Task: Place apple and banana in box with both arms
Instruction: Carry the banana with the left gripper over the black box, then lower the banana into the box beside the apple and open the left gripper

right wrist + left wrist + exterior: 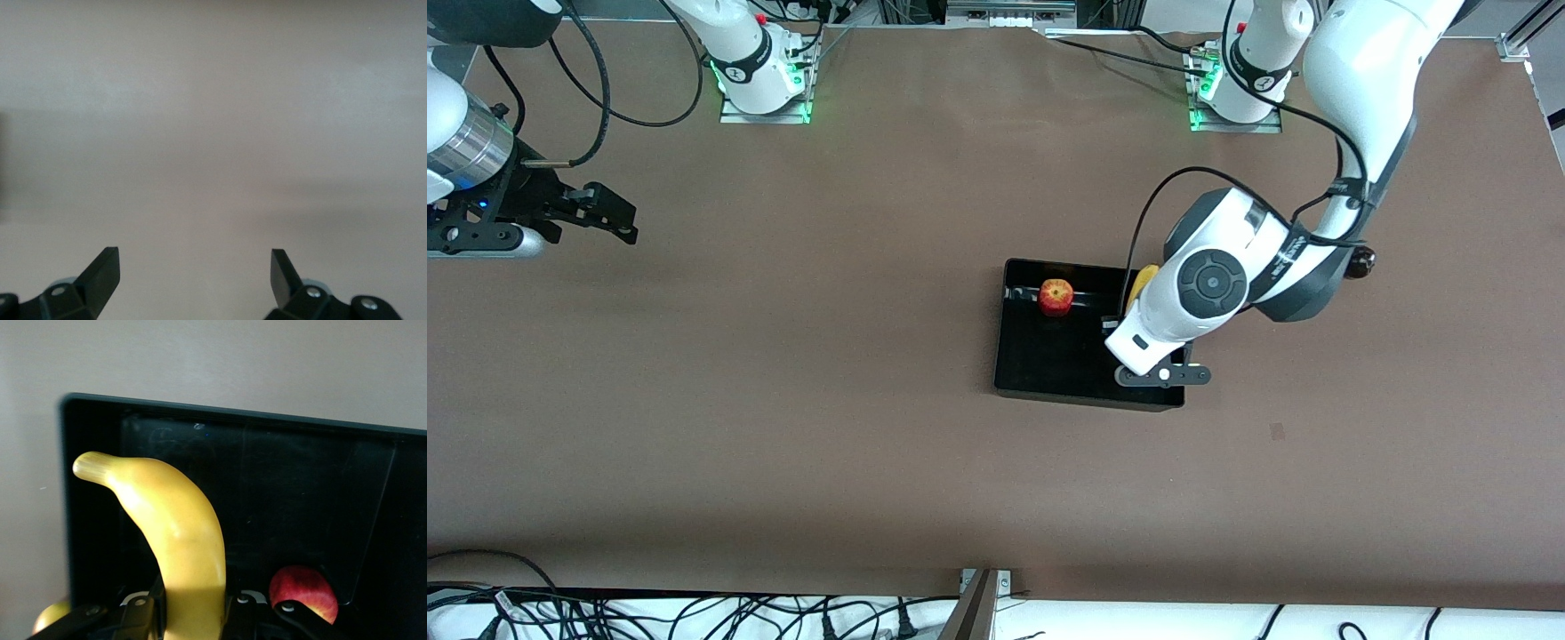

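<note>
The black box [1001,331] lies on the brown table, toward the left arm's end. The red apple [1056,297] sits in the box near its wall nearest the robots' bases; it also shows in the left wrist view [303,590]. My left gripper [193,610] is over the box's end toward the left arm's end and is shut on the yellow banana [175,527]. In the front view the wrist hides the gripper and only a bit of banana [1144,278] shows. My right gripper [615,220] waits open and empty over bare table at the right arm's end; it also shows in the right wrist view [193,267].
A dark round object [1361,262] peeks out by the left arm's elbow, beside the box. A small yellow shape [48,615] shows just outside the box wall [200,409] in the left wrist view. Cables lie along the table's front edge.
</note>
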Controlling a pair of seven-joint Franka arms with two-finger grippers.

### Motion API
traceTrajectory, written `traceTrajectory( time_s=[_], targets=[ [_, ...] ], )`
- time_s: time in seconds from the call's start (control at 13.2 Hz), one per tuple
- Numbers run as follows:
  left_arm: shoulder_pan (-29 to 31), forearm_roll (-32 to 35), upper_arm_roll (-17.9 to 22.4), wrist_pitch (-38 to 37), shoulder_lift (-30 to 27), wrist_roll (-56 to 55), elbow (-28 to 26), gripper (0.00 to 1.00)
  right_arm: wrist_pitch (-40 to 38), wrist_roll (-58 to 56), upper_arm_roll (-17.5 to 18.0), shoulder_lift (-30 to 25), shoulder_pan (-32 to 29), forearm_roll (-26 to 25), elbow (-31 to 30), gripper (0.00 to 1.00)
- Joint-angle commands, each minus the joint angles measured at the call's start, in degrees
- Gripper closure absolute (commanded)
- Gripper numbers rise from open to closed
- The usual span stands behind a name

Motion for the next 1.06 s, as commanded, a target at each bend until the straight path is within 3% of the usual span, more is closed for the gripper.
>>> traceTrajectory(
  time_s=[0.0,0.46,0.91,0.99],
  targets=[
    [0.39,-0.35,-0.36,6.82,1.35,-0.48,-3.97,1.00,-0.15,-0.85,0.11,0.29,-0.35,-0.04,0.92,0.00],
    [0.31,3.52,-0.19,12.19,7.60,-0.48,-5.29,1.00,-0.06,-0.77,0.11,0.38,-0.26,-0.04,0.84,0.00],
    [0.39,5.90,0.25,18.26,9.89,-1.88,-7.23,0.99,-0.15,-0.76,0.11,0.38,-0.27,-0.04,0.92,0.00],
    [0.39,5.99,0.25,18.27,9.89,-1.71,-7.23,0.74,-0.15,-0.76,0.11,0.38,-0.26,-0.04,0.92,0.00]
  ],
)
